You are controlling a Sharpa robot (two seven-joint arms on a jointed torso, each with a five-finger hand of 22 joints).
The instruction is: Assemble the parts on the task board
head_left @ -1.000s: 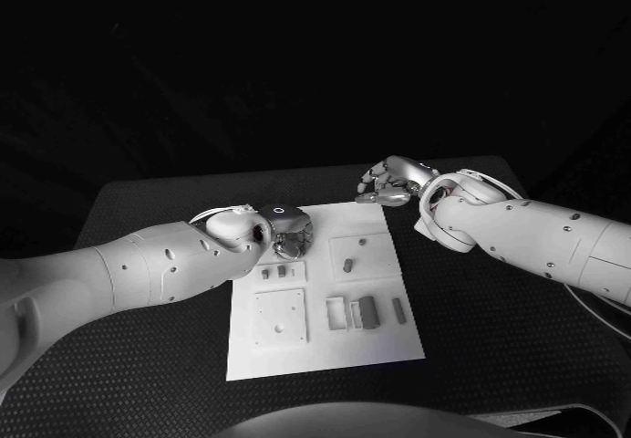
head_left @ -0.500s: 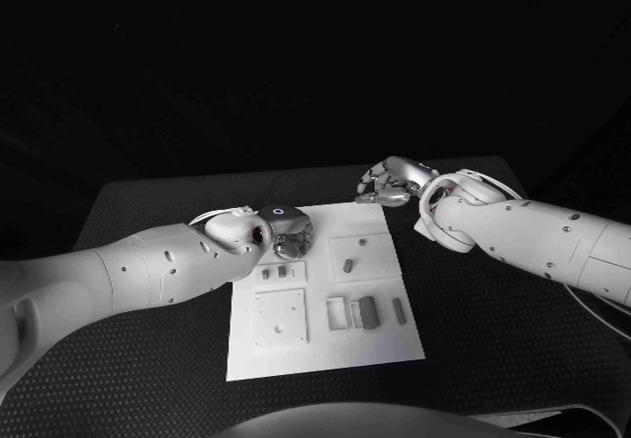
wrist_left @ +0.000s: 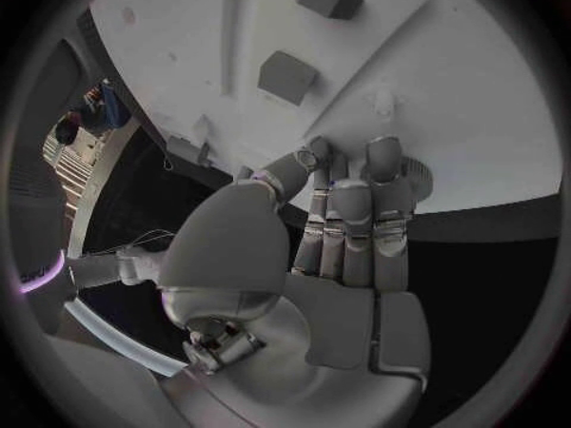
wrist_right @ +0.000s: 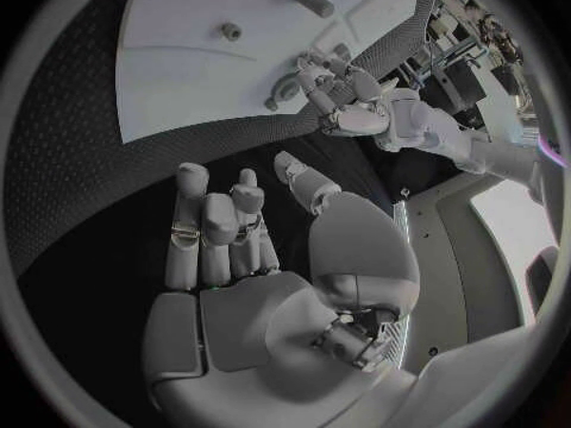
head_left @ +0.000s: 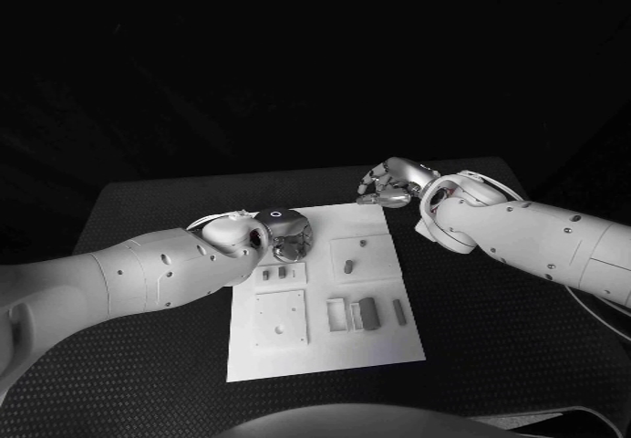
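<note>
The white task board (head_left: 329,351) lies in the middle of the table. Small parts sit in its recesses: two little blocks (head_left: 275,271), a short peg (head_left: 347,265) and flat bars (head_left: 369,311). My left hand (head_left: 287,233) hangs over the board's far left corner, fingers pointing down at it. In the left wrist view its fingers (wrist_left: 353,204) are curled and close together, tips at the board's edge (wrist_left: 476,133), with two blocks (wrist_left: 288,76) beyond. Whether anything sits at its fingertips is hidden. My right hand (head_left: 392,182) hovers off the far right corner, fingers loosely curled, holding nothing.
Black matting (head_left: 500,310) surrounds the board on every side. A square plate (head_left: 280,317) with small holes sits in the board's near left. The right wrist view shows my right hand (wrist_right: 238,247) above the mat, the board (wrist_right: 179,76) and my left hand (wrist_right: 357,100) beyond.
My left forearm has shifted slightly, while its hand stays over the board's far left corner. The right arm and the parts have not moved.
</note>
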